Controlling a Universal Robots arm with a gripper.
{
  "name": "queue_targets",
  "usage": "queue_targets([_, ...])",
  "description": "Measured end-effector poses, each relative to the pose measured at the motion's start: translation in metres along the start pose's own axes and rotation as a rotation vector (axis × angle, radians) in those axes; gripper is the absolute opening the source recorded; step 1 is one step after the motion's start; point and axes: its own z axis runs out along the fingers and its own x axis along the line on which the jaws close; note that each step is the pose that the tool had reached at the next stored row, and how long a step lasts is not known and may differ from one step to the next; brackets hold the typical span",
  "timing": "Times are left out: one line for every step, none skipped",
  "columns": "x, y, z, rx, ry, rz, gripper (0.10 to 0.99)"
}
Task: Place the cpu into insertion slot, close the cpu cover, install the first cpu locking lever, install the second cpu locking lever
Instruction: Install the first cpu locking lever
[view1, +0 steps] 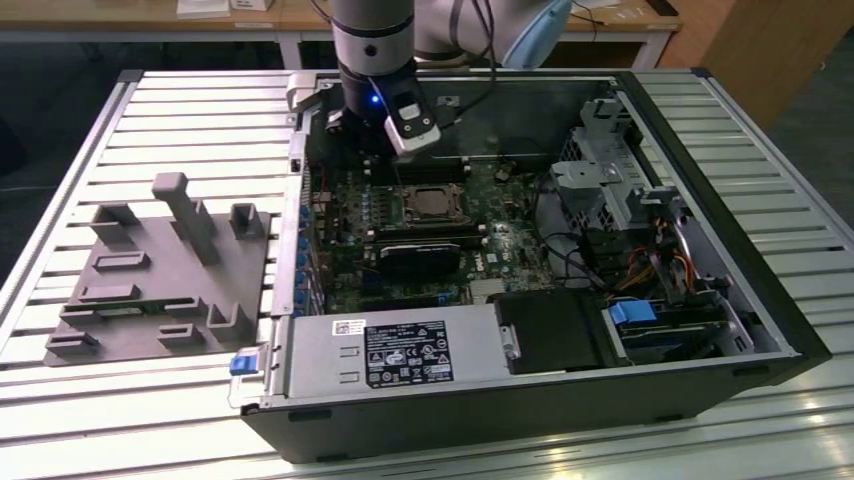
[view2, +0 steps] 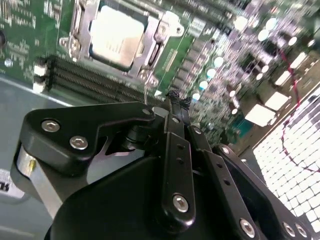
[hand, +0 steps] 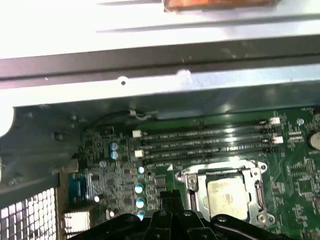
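The cpu (view2: 117, 36) lies flat in the insertion slot (view1: 430, 204), its pale metal top showing through the window of the cpu cover (view2: 151, 31), which lies down around it. In the first wrist view the cpu (hand: 227, 198) sits inside the silvery cpu cover (hand: 192, 186) in the same way. My gripper (view1: 375, 150) hangs over the back of the green motherboard, to the exterior view's left of the slot and a short way above the board. Its black fingers (view2: 175, 107) are pressed together, shut on nothing, with the tips (hand: 170, 196) beside the socket's corner.
Long black memory slots (hand: 210, 142) run beside the socket. A black heatsink block (view1: 416, 258) lies in front of it, and a power supply (view1: 387, 350) fills the case front. A drive cage (view1: 607, 170) and cables stand at the exterior view's right. A grey fixture (view1: 160, 270) rests outside.
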Motion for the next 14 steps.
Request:
queue_targets([0.0008, -0.0001, 0.0000, -0.006, -0.0003, 0.000, 0.106])
queue_targets([0.0016, -0.0002, -0.0001, -0.012, -0.0004, 0.000, 0.106])
queue_targets([0.0023, -0.0003, -0.0001, -0.020, -0.0001, 0.000, 0.106])
queue_targets([0.0031, -0.0004, -0.0001, -0.030, 0.0003, 0.000, 0.106])
queue_targets([0.0039, -0.0005, -0.0002, -0.040, 0.0009, 0.001, 0.106])
queue_targets([0.0046, -0.0005, -0.0002, -0.050, 0.0015, 0.002, 0.106])
queue_targets([0.0051, -0.0006, -0.0002, -0.061, 0.0023, 0.002, 0.106])
queue_targets([0.0056, -0.0006, -0.0002, -0.075, 0.0035, 0.002, 0.106])
queue_targets([0.0058, -0.0007, -0.0002, -0.090, 0.0049, 0.003, 0.106])
queue_targets([0.0059, -0.0007, -0.0002, -0.106, 0.0065, 0.004, 0.106])
queue_targets([0.0059, -0.0008, -0.0003, -0.116, 0.0079, 0.004, 0.106])
queue_targets([0.0059, -0.0008, -0.0003, -0.124, 0.0088, 0.005, 0.106])
queue_targets([0.0059, -0.0008, -0.0003, -0.127, 0.0091, 0.005, 0.106])
queue_targets([0.0059, -0.0007, -0.0003, -0.129, 0.0092, 0.005, 0.106])
